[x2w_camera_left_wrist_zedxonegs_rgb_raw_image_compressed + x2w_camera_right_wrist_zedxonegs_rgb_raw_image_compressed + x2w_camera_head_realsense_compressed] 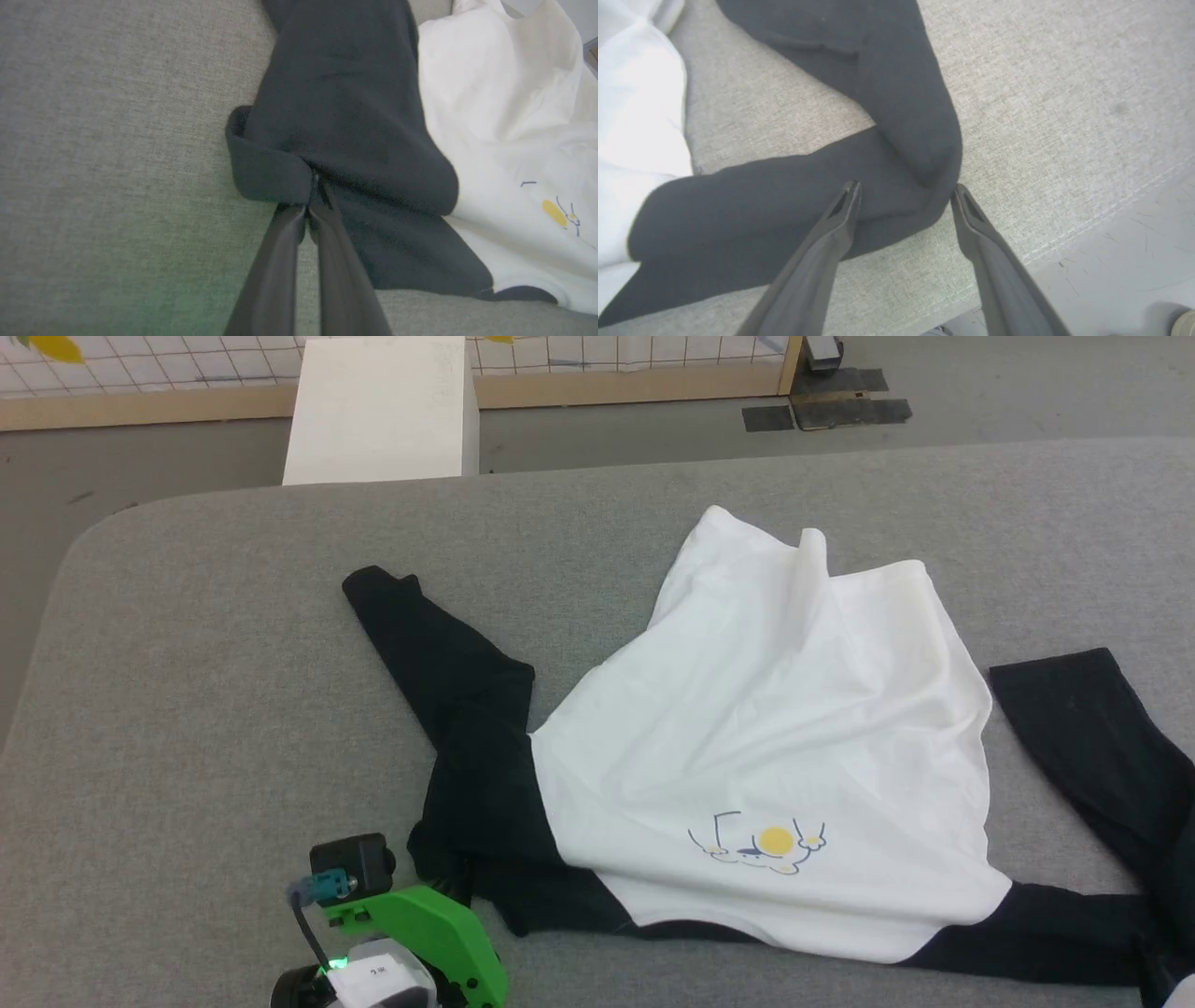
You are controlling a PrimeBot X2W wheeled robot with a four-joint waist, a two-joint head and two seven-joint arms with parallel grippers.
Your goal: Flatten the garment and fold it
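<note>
Garment (pixel 766 728) lying crumpled on grey padded table (pixel 187 709); one claw clamped, one wide.
Head view: the white body lay right of centre with a ridge of cloth raised toward 12 o'clock and a small yellow print (pixel 761 845) toward 6 o'clock, while one black sleeve (pixel 439 663) ran out toward 10 o'clock and the other (pixel 1083 728) toward 3 o'clock. Left wrist view: the left gripper (pixel 312 186) had its fingers pressed together on a rolled fold of black sleeve (no gap between the tips), with white cloth at 3 o'clock. Right wrist view: the right gripper (pixel 906 188) stood with fingers spread wide and gripped nothing, one tip on the sleeve and the other just beside its bend, and the table edge and pale floor (pixel 1134 261) lay at 4 o'clock.
</note>
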